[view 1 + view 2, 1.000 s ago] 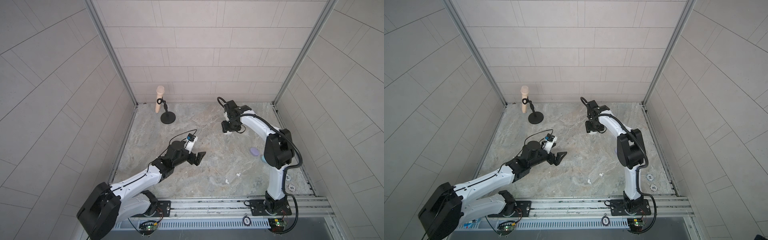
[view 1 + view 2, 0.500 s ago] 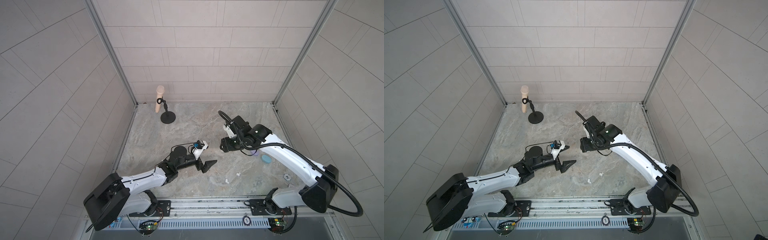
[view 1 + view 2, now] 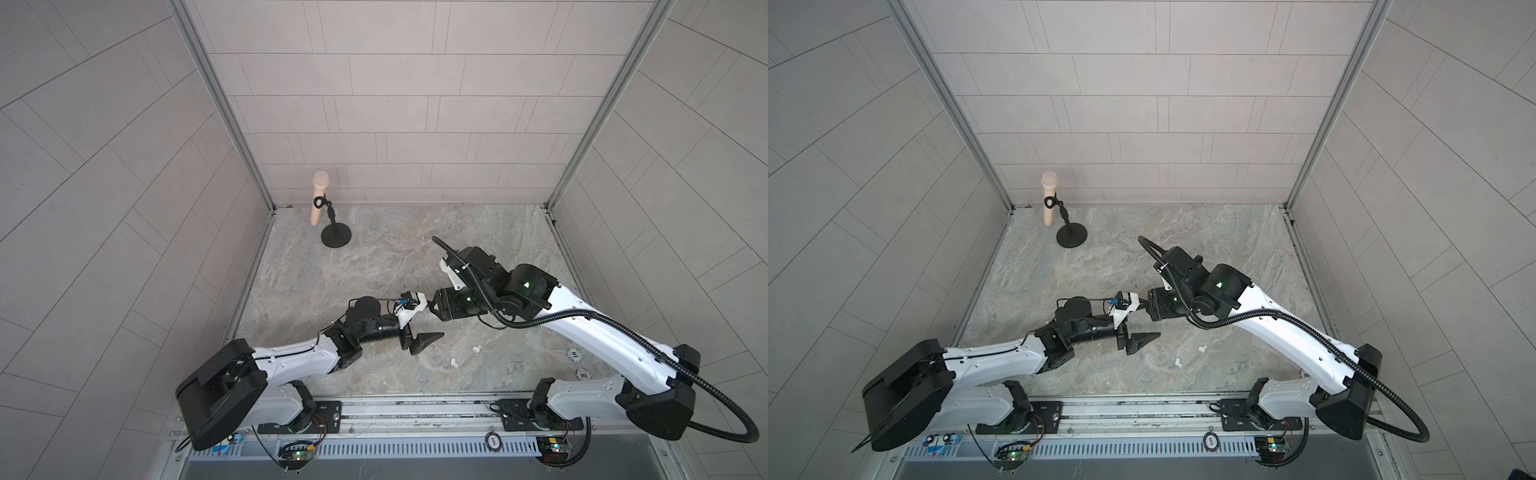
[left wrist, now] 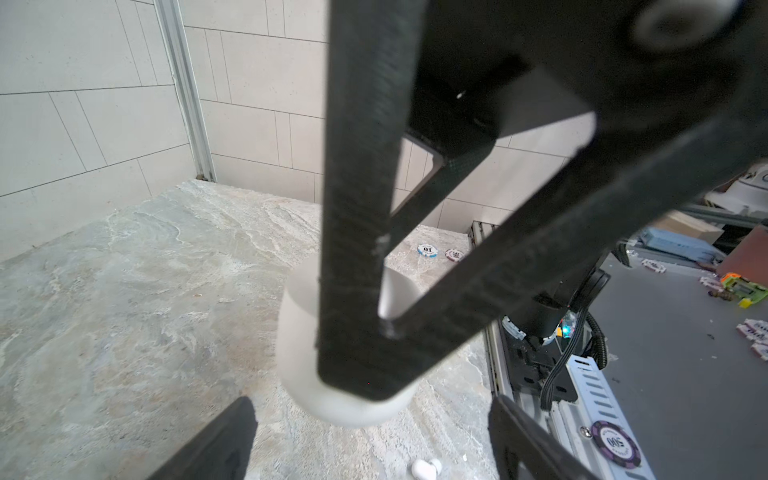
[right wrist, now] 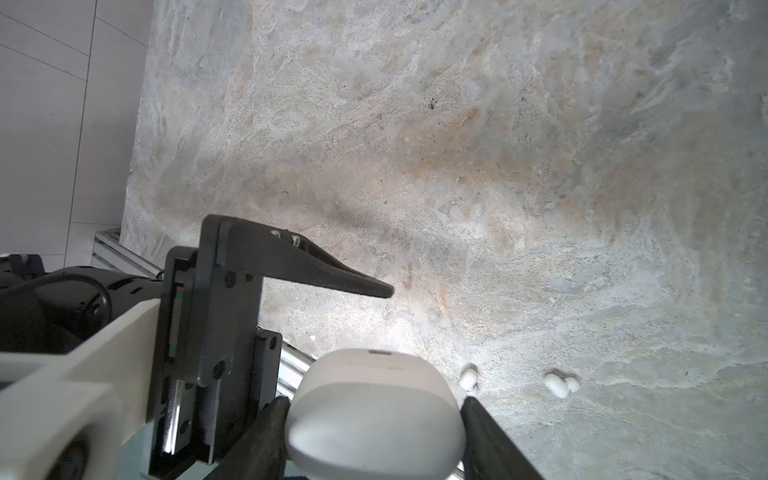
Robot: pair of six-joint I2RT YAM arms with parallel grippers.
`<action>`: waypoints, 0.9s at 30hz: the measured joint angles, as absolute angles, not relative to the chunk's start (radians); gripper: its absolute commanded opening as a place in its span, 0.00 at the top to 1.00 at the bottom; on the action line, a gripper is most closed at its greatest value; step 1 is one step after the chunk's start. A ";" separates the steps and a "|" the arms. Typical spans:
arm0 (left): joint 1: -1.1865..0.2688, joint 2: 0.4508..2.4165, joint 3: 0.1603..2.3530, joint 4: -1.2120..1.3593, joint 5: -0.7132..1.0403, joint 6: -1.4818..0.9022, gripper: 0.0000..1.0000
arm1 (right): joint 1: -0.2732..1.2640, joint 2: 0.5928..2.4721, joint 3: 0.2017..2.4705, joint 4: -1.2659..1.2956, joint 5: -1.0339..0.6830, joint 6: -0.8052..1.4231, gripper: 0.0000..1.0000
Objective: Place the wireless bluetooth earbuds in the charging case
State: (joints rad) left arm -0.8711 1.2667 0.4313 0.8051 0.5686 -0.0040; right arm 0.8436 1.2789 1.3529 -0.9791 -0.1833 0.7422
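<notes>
1. The right gripper is clamping the white charging case between its fingers and holding it above the table.
2. The left gripper is facing the case with its jaws standing apart and gripping nothing. Contact with the case cannot be confirmed.
3. Two white earbuds are lying loose on the table near its front edge, apart from the case.
4. Progress, as judged: the case lid is appearing shut and no earbud is sitting inside. Opening the lid, picking up each earbud and seating it are all left to do.
</notes>
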 measured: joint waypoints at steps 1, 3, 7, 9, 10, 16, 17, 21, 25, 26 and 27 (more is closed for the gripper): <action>-0.871 1.268 0.436 0.807 0.573 -0.001 0.16 | 0.846 1.279 1.356 -0.981 -0.183 0.747 0.51; -0.871 1.271 0.444 0.811 0.580 0.001 0.18 | 0.851 1.279 1.362 -0.982 -0.184 0.759 0.51; -0.878 1.283 0.459 0.813 0.582 0.011 0.21 | 0.857 1.277 1.365 -0.982 -0.192 0.772 0.51; -0.883 1.289 0.462 0.813 0.581 0.017 0.24 | 0.858 1.277 1.365 -0.981 -0.197 0.778 0.51; -0.885 1.290 0.462 0.813 0.580 0.020 0.26 | 0.859 1.277 1.365 -0.981 -0.199 0.781 0.51; -0.887 1.291 0.469 0.815 0.575 0.033 0.34 | 0.865 1.277 1.365 -0.981 -0.205 0.791 0.51; -0.887 1.291 0.469 0.815 0.575 0.035 0.35 | 0.866 1.277 1.365 -0.981 -0.206 0.792 0.51; -0.888 1.292 0.479 0.812 0.576 0.042 0.39 | 0.871 1.277 1.365 -0.976 -0.207 0.796 0.51; -0.889 1.297 0.495 0.810 0.580 0.043 0.41 | 0.876 1.277 1.365 -0.974 -0.211 0.796 0.51; -0.889 1.298 0.498 0.810 0.582 0.043 0.41 | 0.877 1.277 1.365 -0.974 -0.212 0.796 0.51; -0.889 1.299 0.500 0.810 0.583 0.043 0.42 | 0.878 1.277 1.365 -0.974 -0.214 0.796 0.51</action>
